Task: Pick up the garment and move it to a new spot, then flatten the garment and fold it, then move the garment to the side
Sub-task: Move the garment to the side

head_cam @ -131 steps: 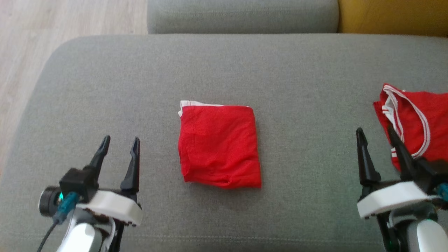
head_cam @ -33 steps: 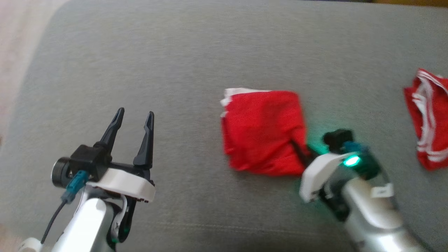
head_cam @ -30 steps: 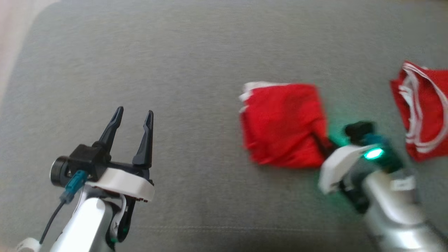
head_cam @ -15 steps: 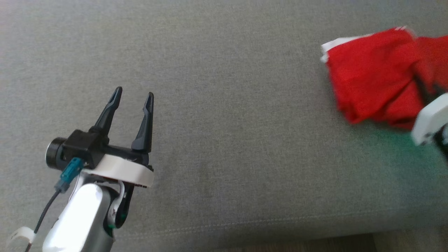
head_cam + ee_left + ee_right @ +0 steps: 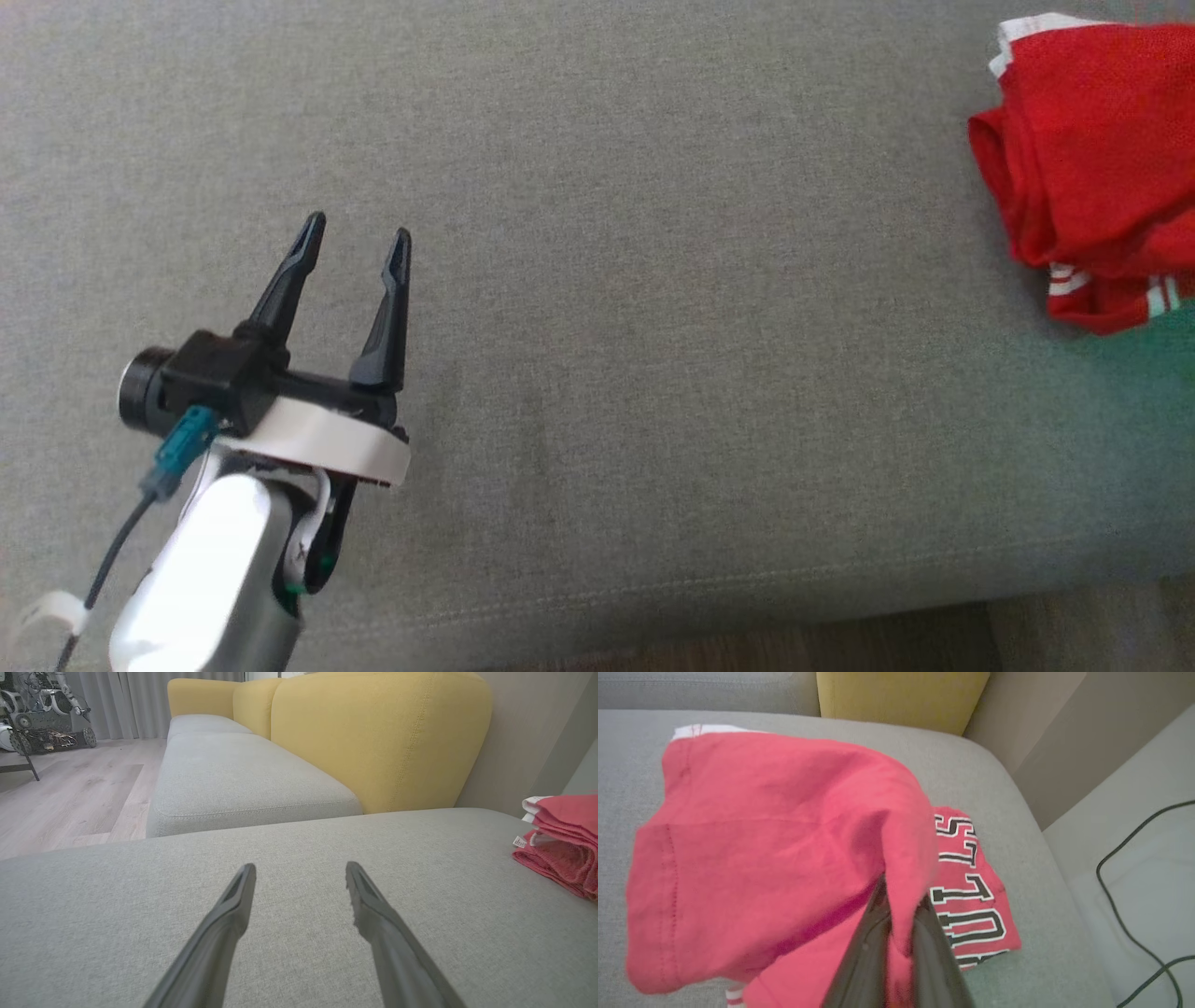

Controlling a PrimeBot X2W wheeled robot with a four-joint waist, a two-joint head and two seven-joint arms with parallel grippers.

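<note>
Since the earlier frames, the folded red garment [image 5: 1088, 131] is being carried from the middle of the sofa cushion [image 5: 653, 280] toward the robot's right side. The head camera is also being turned, so part of the shift is only the view. Now the garment is being seen at the far right edge of the head view. Its near edge is lying over a second, lettered red garment [image 5: 971, 891], from which it was well apart before.

The right gripper [image 5: 901, 896] is being kept closed on a raised fold at the garment's near edge, and the cloth is being pinched between the two fingers. The left gripper [image 5: 358, 225] is being held wide open with nothing between its fingers, well apart from the garment, which is lying to its right. The right arm is therefore the nearer one, and the setting down is probably being left to it.

From the right gripper, the bulk of the garment is being spread ahead and to the left in the wrist view. The packet is nearly square, so no strong long axis can be told; its white hem corner is being pointed away from the robot.
</note>
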